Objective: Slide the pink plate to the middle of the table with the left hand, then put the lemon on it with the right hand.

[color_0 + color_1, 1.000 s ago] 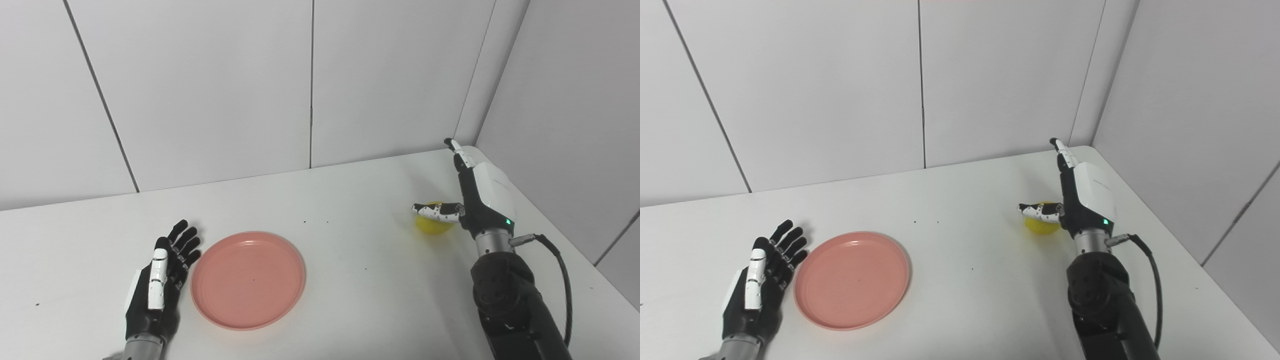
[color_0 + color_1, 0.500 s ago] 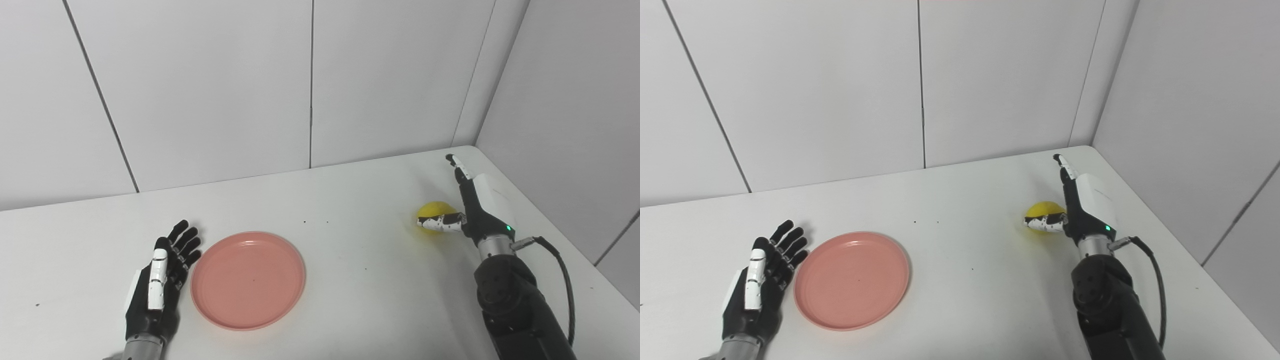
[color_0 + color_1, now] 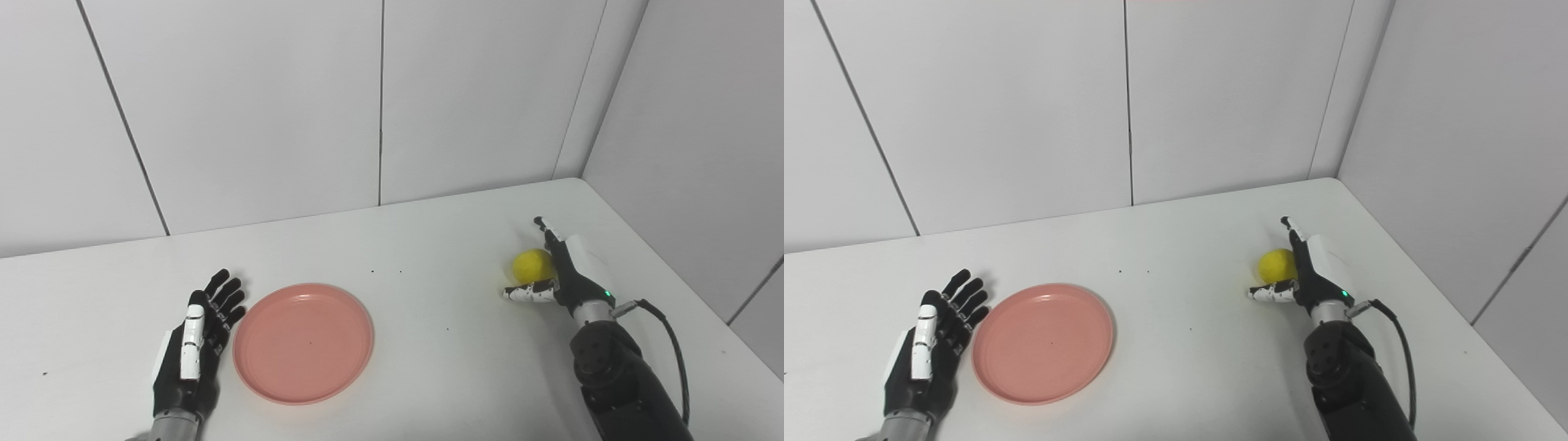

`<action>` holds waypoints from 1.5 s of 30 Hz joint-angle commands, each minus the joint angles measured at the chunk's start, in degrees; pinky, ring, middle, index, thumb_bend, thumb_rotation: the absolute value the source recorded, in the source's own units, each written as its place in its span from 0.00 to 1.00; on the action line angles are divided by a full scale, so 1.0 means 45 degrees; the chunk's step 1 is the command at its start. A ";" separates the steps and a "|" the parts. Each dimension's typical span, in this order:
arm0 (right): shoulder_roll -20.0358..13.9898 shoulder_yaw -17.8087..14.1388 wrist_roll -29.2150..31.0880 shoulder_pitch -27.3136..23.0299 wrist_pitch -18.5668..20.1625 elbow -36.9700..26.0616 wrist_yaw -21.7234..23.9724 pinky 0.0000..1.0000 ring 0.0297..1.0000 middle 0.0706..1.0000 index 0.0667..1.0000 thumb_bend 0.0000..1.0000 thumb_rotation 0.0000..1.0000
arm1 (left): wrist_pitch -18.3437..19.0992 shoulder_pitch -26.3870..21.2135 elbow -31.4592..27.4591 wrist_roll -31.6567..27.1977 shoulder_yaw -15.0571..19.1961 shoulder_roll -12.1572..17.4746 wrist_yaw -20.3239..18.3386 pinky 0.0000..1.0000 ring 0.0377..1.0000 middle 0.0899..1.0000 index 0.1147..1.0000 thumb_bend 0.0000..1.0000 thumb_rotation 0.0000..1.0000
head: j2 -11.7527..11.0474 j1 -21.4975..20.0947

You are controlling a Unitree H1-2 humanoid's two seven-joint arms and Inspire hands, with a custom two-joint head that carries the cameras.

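Only marginally: right hand [image 3: 1315, 272] beside lemon [image 3: 1277, 265].

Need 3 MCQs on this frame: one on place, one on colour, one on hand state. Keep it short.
1. Where is the lemon?
A. on the plate
B. on the table beside the right hand
C. in the left hand

2. What colour is the plate?
A. pink
B. blue
C. green

3. What state is the left hand in?
A. shut on the plate
B. shut on the lemon
C. open, beside the plate

Answers:
1 B, the lemon sits on the table between the thumb and fingers of the open right hand.
2 A, it is plainly pink.
3 C, its fingers are spread and hold nothing.
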 commanded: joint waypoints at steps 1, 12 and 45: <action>-0.0407 0.0074 0.0121 -0.0602 -0.0334 0.0047 -0.0167 0.56 0.71 0.90 0.89 0.82 0.00 | 0.0023 0.0102 -0.0031 -0.0090 0.0042 -0.0028 -0.0049 0.91 0.91 0.90 0.87 0.61 1.00 | 0.0001 0.0010; -0.0607 0.0471 0.0289 -0.1036 -0.0768 0.1121 -0.0892 0.29 0.43 0.65 0.73 0.52 0.00 | 0.0058 0.0222 -0.0183 -0.0105 0.0008 -0.0073 -0.0067 0.92 0.91 0.90 0.88 0.62 1.00 | 0.0100 0.0092; 0.0303 0.0931 0.0561 -0.0688 -0.2551 -0.2374 -0.2955 0.22 0.34 0.41 0.50 0.51 0.00 | 0.0532 0.0286 -0.1272 0.0840 -0.0513 -0.0620 0.0658 0.92 0.91 0.90 0.88 0.62 1.00 | 0.0239 0.3017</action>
